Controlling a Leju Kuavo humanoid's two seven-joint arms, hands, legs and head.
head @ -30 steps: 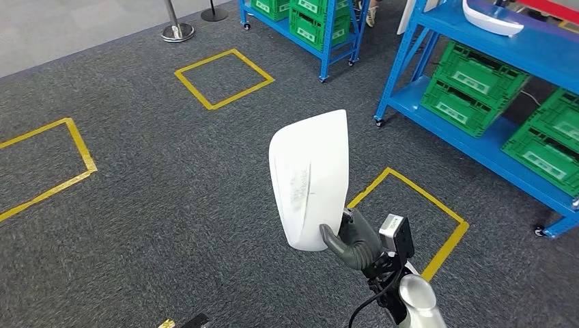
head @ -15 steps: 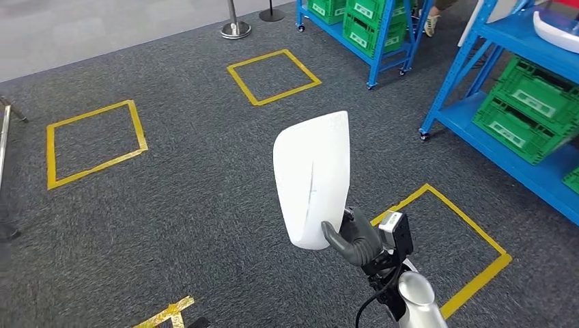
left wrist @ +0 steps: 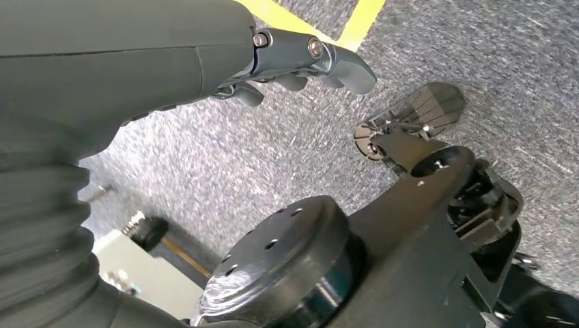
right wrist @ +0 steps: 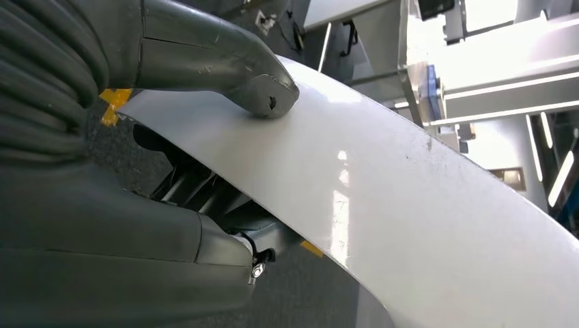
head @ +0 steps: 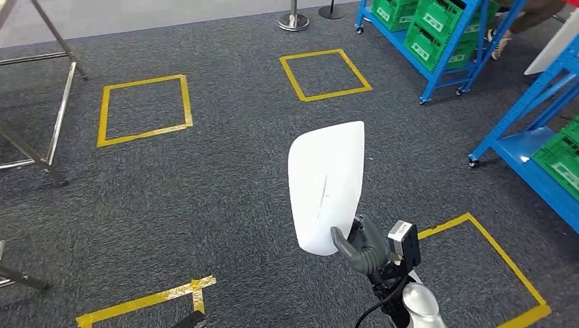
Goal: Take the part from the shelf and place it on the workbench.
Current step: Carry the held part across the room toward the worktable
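Upright above the grey carpet (head: 205,205), the white part (head: 326,184) is gripped at its lower end by the right hand (head: 362,244), thumb pressed on its face

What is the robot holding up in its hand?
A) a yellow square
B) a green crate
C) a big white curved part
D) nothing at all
C: the right hand grips the bottom edge of a big white curved part, held upright above the grey carpet.
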